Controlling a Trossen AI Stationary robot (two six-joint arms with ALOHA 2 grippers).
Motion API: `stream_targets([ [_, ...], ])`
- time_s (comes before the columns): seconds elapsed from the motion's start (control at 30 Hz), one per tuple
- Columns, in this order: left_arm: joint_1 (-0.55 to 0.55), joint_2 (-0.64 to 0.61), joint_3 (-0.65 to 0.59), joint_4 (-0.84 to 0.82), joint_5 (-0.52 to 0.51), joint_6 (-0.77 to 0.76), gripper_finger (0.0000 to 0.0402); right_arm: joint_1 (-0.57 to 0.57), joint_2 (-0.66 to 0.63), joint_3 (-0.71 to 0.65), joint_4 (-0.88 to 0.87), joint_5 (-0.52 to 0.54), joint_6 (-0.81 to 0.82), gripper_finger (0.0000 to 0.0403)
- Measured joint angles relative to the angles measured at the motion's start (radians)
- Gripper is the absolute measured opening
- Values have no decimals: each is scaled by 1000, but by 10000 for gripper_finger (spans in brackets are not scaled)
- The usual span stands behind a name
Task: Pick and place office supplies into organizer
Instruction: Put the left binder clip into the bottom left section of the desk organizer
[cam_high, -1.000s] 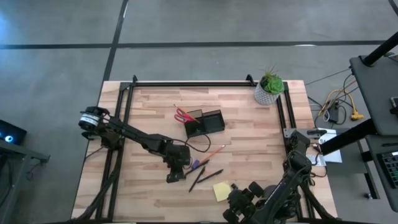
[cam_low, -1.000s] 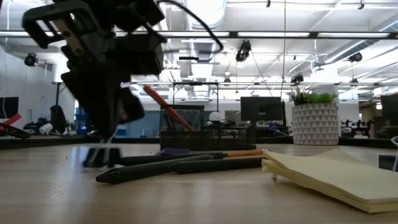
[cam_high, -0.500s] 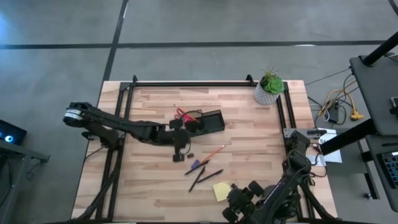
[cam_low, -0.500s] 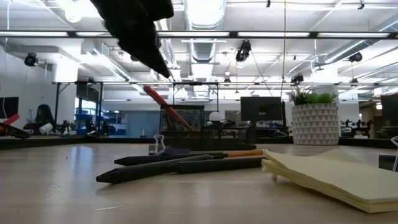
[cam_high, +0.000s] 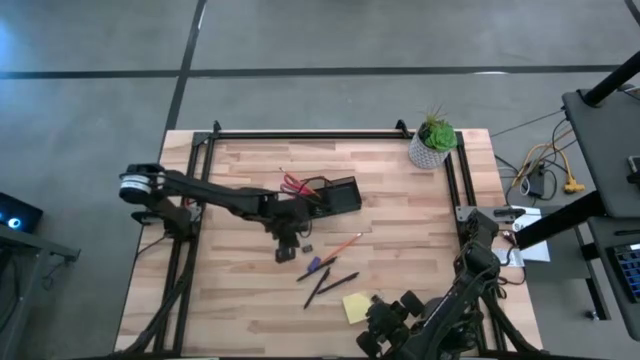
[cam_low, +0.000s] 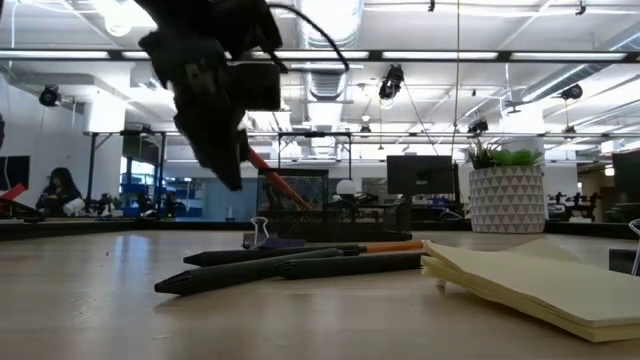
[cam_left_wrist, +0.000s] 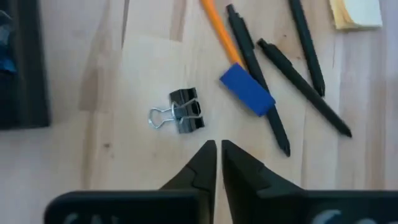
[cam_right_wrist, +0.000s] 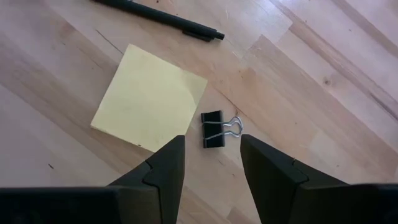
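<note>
My left gripper (cam_high: 286, 246) (cam_left_wrist: 217, 152) hangs shut above the wood just near of the black organizer (cam_high: 330, 197), touching nothing. A black binder clip (cam_left_wrist: 180, 115) (cam_high: 307, 248) lies flat on the table just ahead of its fingertips. Beside the clip lie the orange pencil (cam_left_wrist: 221, 34), the blue eraser (cam_left_wrist: 247, 90) and dark pens (cam_left_wrist: 298, 87). Red-handled scissors (cam_high: 295, 184) stick up out of the organizer. My right gripper (cam_right_wrist: 211, 155) waits open at the near edge, above a second binder clip (cam_right_wrist: 217, 129) and the yellow sticky-note pad (cam_right_wrist: 149, 96).
A green plant in a white pot (cam_high: 432, 145) stands at the far right corner. A black frame rail (cam_high: 300, 133) runs along the far edge. Bare wood (cam_high: 230, 290) lies left of the pens. A person (cam_low: 60, 190) sits in the room behind.
My left gripper has risen from the tabletop beside the pens and swung toward the far edge, up to the organizer, then sunk a little lower again. The binder clip that it stood over now lies uncovered on the table.
</note>
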Motion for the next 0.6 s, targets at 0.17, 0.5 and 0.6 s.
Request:
stream_targets([
  [0.17, 16, 34, -15, 59, 21, -118, 67, 0, 0, 0, 4, -1, 8, 150],
  [0.5, 89, 68, -10, 79, 72, -241, 173, 0, 0, 0, 7, -2, 13, 151],
  [0.6, 106, 106, -10, 99, 120, -273, 175, -3, 0, -1, 7, 1, 9, 151],
])
